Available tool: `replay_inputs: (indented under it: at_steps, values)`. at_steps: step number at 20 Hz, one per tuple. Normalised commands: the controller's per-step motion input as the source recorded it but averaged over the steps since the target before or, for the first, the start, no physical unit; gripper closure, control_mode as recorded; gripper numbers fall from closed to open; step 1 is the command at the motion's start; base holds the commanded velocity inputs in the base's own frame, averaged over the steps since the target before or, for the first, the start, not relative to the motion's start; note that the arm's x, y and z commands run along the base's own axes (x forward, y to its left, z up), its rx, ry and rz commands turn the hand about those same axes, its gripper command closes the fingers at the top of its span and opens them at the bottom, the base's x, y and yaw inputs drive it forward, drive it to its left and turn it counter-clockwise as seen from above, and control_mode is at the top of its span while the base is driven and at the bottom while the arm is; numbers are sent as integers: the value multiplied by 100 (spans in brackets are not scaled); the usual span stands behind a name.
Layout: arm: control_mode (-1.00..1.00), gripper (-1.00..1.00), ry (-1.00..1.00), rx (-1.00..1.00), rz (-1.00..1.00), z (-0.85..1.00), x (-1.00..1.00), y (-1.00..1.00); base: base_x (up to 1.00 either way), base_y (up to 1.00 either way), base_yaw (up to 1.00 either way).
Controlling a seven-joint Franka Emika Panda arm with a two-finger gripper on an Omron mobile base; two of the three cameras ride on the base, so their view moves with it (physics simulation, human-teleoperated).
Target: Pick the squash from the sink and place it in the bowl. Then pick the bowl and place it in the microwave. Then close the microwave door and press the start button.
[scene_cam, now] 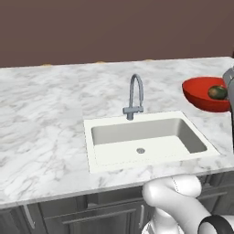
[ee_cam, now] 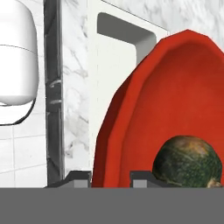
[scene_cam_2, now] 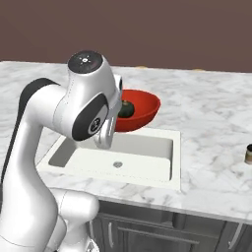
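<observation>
Tabletop (scene_cam: 45,119): white marble, carrying the sink.
Sink (scene_cam: 141,137): off-white basin with a round drain, curved grey faucet (scene_cam: 135,97) behind it.
Bowl (ee_cam: 175,100): bright red, tilted and raised by the sink's right end, its rim passing between the tool's fingertips.
Tool (ee_cam: 110,178): jaws narrow, closed on the bowl's rim.
Squash (ee_cam: 188,162): dark green, lying inside the bowl near the gripped edge.
</observation>
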Motion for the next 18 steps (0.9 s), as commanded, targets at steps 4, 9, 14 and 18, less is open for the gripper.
replay_inputs:
  at_steps: [4, 9, 14, 18]
  values:
    - [100, 100, 0, 0, 0, 0, 0, 0, -89, 0, -3]
    - [100, 100, 0, 0, 0, 0, 0, 0, -83, 6, -3]
    - [100, 100, 0, 0, 0, 0, 0, 0, -13, 2, -16]
    - [100, 100, 0, 0, 0, 0, 0, 0, -1, 0, -73]
